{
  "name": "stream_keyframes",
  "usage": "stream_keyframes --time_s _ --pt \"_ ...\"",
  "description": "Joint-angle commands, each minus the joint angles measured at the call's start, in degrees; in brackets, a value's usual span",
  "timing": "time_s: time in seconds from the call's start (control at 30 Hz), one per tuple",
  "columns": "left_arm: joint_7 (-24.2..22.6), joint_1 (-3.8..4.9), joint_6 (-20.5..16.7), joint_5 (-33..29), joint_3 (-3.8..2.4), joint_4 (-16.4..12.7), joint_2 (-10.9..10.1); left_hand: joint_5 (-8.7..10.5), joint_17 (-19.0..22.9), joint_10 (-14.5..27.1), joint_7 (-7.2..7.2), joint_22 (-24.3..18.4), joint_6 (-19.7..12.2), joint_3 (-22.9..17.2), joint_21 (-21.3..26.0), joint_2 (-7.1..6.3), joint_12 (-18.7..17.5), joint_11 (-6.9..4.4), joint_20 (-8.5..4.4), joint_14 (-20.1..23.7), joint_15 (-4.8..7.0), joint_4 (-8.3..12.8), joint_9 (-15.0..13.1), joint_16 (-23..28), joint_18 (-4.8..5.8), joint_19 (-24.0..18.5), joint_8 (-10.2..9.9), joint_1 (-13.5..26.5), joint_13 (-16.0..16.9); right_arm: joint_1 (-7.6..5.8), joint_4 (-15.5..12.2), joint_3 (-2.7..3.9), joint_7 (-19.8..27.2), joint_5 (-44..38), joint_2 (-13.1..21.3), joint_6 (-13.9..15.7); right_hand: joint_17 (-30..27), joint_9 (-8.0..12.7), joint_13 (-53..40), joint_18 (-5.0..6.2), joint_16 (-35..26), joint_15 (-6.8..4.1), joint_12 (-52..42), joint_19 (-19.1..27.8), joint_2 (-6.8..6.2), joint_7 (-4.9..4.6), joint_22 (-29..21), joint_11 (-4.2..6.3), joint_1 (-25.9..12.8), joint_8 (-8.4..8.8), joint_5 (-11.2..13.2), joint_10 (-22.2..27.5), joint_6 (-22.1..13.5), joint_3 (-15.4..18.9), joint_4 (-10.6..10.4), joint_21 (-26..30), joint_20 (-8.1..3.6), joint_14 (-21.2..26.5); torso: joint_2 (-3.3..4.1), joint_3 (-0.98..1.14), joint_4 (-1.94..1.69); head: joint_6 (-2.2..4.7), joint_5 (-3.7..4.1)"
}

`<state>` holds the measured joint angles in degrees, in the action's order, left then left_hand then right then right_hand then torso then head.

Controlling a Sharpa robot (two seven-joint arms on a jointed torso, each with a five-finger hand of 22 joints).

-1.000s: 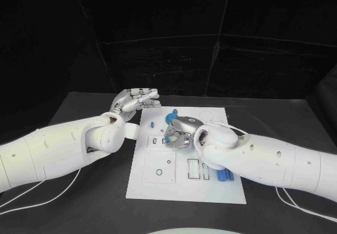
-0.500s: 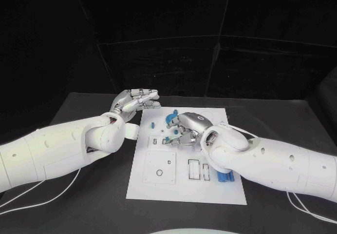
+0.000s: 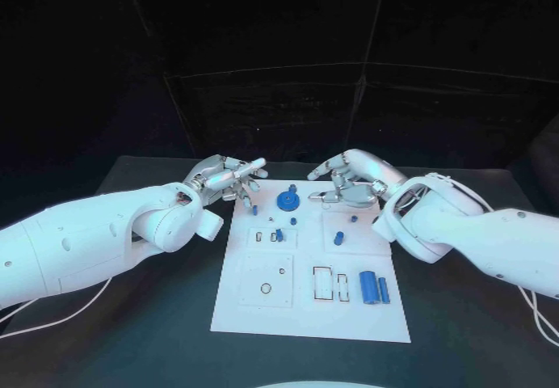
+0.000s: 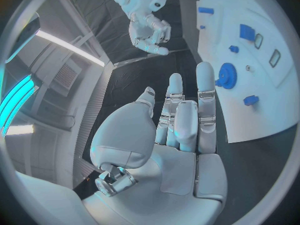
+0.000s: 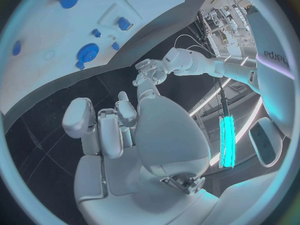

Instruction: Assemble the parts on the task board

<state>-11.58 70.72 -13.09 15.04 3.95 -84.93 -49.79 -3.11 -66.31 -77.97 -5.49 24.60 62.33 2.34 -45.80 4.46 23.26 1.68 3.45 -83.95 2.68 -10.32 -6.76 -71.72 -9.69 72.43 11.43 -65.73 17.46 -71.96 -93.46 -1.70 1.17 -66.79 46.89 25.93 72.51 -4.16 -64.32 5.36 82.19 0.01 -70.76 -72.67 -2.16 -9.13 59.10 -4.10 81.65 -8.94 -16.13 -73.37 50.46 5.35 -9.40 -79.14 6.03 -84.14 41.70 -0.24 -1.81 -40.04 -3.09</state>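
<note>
Empty-handed at the board's far end: left hand (image 3: 224,179) and right hand (image 3: 353,179), fingers apart, flanking the white task board (image 3: 305,311). Between them, flat on the board, a blue gear (image 3: 287,200); nearer, two blue cylinders (image 3: 374,287) lying loose. Best next: reach low, pinch one cylinder squarely, avoid knocking seated parts.

A robotics lab or test cell: a black table (image 3: 140,323) before dark panelled walls (image 3: 279,97), strip ceiling lights (image 4: 69,47), and racks of cabled equipment (image 5: 228,22) behind the robot
</note>
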Motion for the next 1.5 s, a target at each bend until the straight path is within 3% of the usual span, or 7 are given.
stream_keyframes --time_s 0.03,0.17,0.3,0.5,0.67,0.87,1.5 --pt "19.6 0.95 9.2 21.2 -0.04 -0.6 0.0 0.25 -7.0 0.1 0.60 8.9 0.8 1.8 -7.4 -0.07 5.6 -1.08 -0.70 -3.8 0.66 -0.9 -1.4 -5.9 0.70 1.4 1.9 0.9 4.7 -1.10 0.8 -0.03 3.6 11.7 2.0 -3.2 -0.1 0.0 0.1 0.74 -0.3 -0.29 0.1 0.4 0.15 0.08 -0.1 0.06 0.5 -0.44 -0.2 0.3 0.3 0.1 0.4 0.3 0.02 -2.0 -0.49 0.15 0.27 -0.43 -0.27" --pt "29.0 2.02 13.3 28.9 -0.05 -0.7 0.5 0.19 -21.4 -0.9 1.87 31.0 0.9 4.7 -24.2 0.32 31.4 -2.85 -2.02 -5.7 1.52 -2.5 -6.3 -16.8 3.60 7.6 7.8 0.4 30.3 -2.08 1.8 -0.04 3.0 13.4 4.3 -4.3 -0.5 0.0 0.1 0.79 -0.6 -0.34 0.2 0.5 0.23 0.14 -0.5 0.12 0.6 -0.64 -0.3 0.2 0.5 0.2 0.5 0.5 -0.04 -1.9 -0.84 0.43 0.39 -0.58 -0.57" --pt "35.5 2.91 15.9 33.7 -0.05 -0.6 1.5 0.08 -23.7 1.0 2.23 41.2 -2.2 7.7 -31.0 0.63 40.5 -3.14 -1.96 -6.1 2.04 -4.6 -12.4 -18.3 5.24 9.9 13.7 0.6 39.5 -2.58 2.9 -0.03 2.2 14.0 5.5 -4.8 -1.0 -0.1 -0.4 0.86 -0.9 -0.41 -0.3 0.7 0.27 0.20 -0.9 0.18 0.5 -0.84 -0.5 -0.3 0.6 0.3 0.6 0.8 -0.09 -1.8 -1.19 0.73 0.57 -0.81 -0.76" --pt "43.4 3.79 18.7 37.3 -0.04 0.3 3.9 -0.06 -23.1 2.5 2.39 43.8 -4.5 8.3 -32.5 2.08 40.6 -2.78 -1.94 -5.9 2.04 -5.5 -15.5 -17.9 5.67 10.6 16.3 0.0 39.4 -3.05 4.8 -0.03 0.3 14.3 5.5 -5.8 -2.3 0.0 0.1 1.14 -1.8 -0.57 0.0 1.4 0.45 0.30 -2.6 0.30 0.5 -1.26 -2.9 -0.2 0.5 0.7 0.9 1.7 -0.29 -1.6 -1.32 0.99 0.78 -1.11 -0.74" --pt "46.8 4.24 20.1 38.7 -0.02 1.3 6.0 0.06 -23.6 2.4 2.46 45.6 -5.5 9.4 -33.5 1.76 41.7 -2.81 -1.96 -6.0 2.07 -5.9 -17.2 -18.3 5.96 11.3 17.7 0.3 40.5 -3.21 5.7 -0.03 -1.0 13.7 5.2 -6.3 -2.6 0.1 0.1 1.21 -2.0 -0.59 -0.1 1.6 0.48 0.31 -3.1 0.32 0.4 -1.39 -3.5 -0.2 0.4 0.8 0.9 2.0 -0.32 -1.5 -1.13 0.77 0.61 -0.90 -0.25" --pt "48.5 4.52 21.3 39.3 -0.01 3.1 8.8 0.19 -23.7 2.2 2.65 46.9 -6.3 10.9 -34.2 1.55 42.6 -2.98 -2.07 -6.1 2.20 -6.2 -19.0 -18.3 6.16 11.7 19.3 1.3 41.2 -3.29 6.3 -0.03 -2.0 12.8 4.5 -6.8 -2.8 0.1 0.1 1.23 -2.2 -0.61 -0.1 1.7 0.42 0.34 -3.3 0.34 0.2 -1.54 -3.8 -0.3 0.5 1.0 0.8 2.1 -0.34 -1.5 -1.12 0.75 0.62 -0.98 -0.74" --pt "50.5 5.00 24.5 39.5 0.02 6.0 14.2 0.38 -23.7 2.0 2.92 48.2 -7.4 13.3 -35.0 1.44 43.6 -3.24 -2.36 -6.1 2.45 -6.1 -21.1 -18.3 6.39 12.0 21.1 3.0 42.2 -3.31 7.3 -0.04 -3.8 10.6 2.9 -8.1 -3.3 0.1 0.3 1.47 -2.7 -0.68 -0.1 2.3 0.41 0.42 -4.7 0.42 -0.1 -2.12 -5.4 -0.2 0.5 1.5 0.7 3.0 -0.42 -1.5 -1.16 0.65 0.57 -1.92 0.16"
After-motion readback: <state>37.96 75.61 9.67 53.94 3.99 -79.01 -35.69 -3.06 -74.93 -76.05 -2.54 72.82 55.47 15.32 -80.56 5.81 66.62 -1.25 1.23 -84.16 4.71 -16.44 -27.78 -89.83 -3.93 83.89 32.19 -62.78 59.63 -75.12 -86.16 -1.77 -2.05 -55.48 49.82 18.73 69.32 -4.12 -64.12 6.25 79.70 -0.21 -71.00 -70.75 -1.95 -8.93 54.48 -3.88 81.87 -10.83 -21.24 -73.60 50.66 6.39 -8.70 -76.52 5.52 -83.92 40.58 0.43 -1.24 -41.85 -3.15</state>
